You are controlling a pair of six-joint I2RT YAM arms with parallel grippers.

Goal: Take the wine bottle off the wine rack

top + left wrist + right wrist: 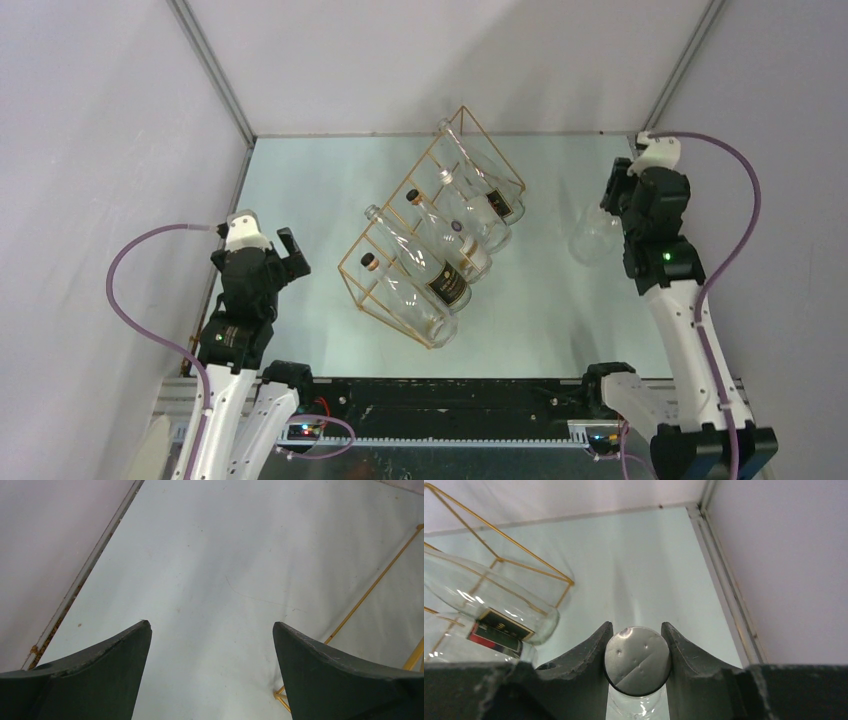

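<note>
The gold wire wine rack (494,146) stands slanted in the middle of the table with several clear bottles (440,285) lying in its cells. To its right, off the rack, is one clear wine bottle (596,240). My right gripper (612,203) is shut on its neck just under the round silver cap (637,660), one finger on each side. The bottle points down below the gripper; whether its base touches the table I cannot tell. My left gripper (291,254) stands wide open and holds nothing, left of the rack, whose wire (372,586) shows at its right.
White walls close in the table on the left, back and right; the right wall's base rail (724,585) runs close beside the held bottle. Labelled bottle ends (499,605) in the rack (524,549) lie left of my right gripper (637,630).
</note>
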